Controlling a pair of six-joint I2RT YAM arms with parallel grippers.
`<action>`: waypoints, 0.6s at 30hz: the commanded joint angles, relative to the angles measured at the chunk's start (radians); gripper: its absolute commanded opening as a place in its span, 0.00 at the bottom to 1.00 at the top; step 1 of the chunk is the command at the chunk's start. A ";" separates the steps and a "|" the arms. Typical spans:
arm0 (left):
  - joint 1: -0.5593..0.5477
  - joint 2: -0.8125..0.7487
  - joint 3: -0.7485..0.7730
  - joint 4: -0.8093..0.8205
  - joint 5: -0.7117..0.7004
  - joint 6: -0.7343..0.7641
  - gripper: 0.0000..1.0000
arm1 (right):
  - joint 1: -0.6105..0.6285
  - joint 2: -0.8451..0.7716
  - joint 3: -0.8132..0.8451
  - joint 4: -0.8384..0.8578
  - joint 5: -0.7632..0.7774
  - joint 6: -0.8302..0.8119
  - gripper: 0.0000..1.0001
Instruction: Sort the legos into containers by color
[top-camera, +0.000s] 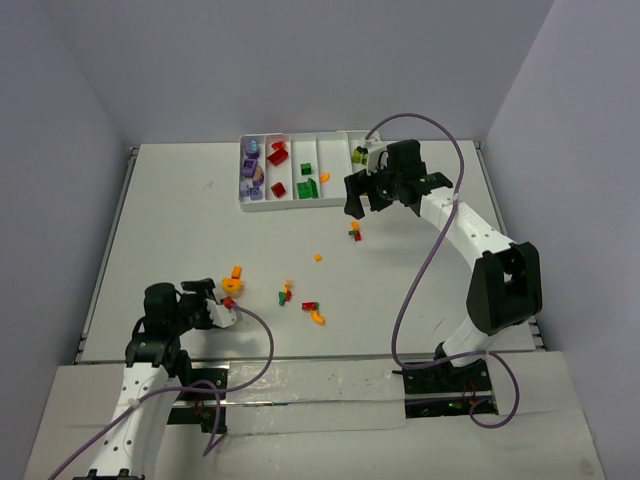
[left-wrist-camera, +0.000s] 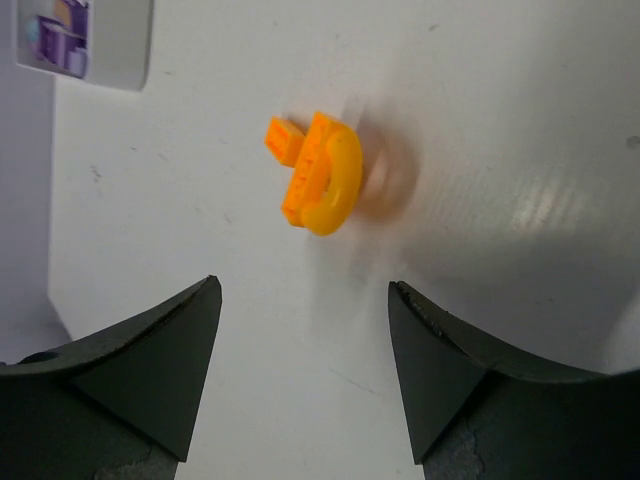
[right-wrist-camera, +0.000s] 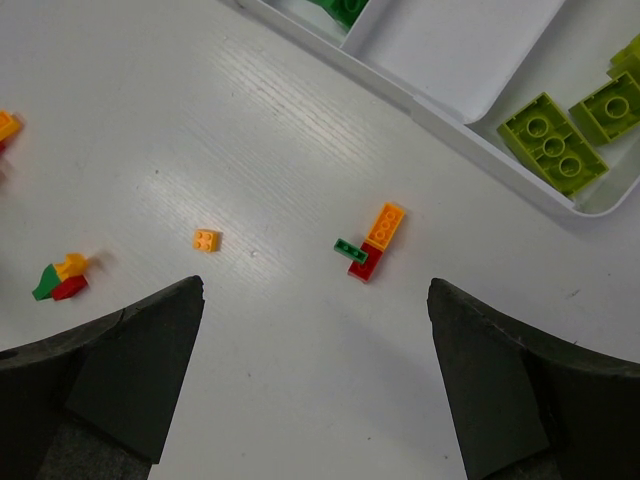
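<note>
Seen from above, the white tray lies at the far side of the desk, its five containers side by side. Purple legos sit in the leftmost one, three red ones in the next, dark green ones in the third and lime ones in the rightmost. The right end effector hovers just in front of the tray's right end, spread wide and holding nothing, with a mixed cluster just nearer than it. Well apart from the tray lie a lone orange brick and two more clusters. The left end effector is farthest from the tray, at the near left.

In the left wrist view, the jaws stand apart with nothing between them. One orange curved piece, a small orange brick against it, lies on the desk ahead, untouched. The tray's corner shows at upper left.

In the right wrist view, three lime legos lie in the tray's end compartment. Just outside the tray, the mixed cluster is three touching bricks: orange, red and dark green.
</note>
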 joint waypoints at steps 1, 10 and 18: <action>0.004 0.006 -0.029 0.186 0.098 0.090 0.76 | 0.002 -0.020 -0.006 0.010 0.011 0.005 1.00; 0.004 0.268 0.034 0.234 0.159 0.132 0.71 | 0.002 -0.018 -0.011 0.004 0.023 -0.013 1.00; -0.003 0.374 0.038 0.316 0.168 0.164 0.68 | 0.002 -0.005 -0.009 0.003 0.026 -0.018 1.00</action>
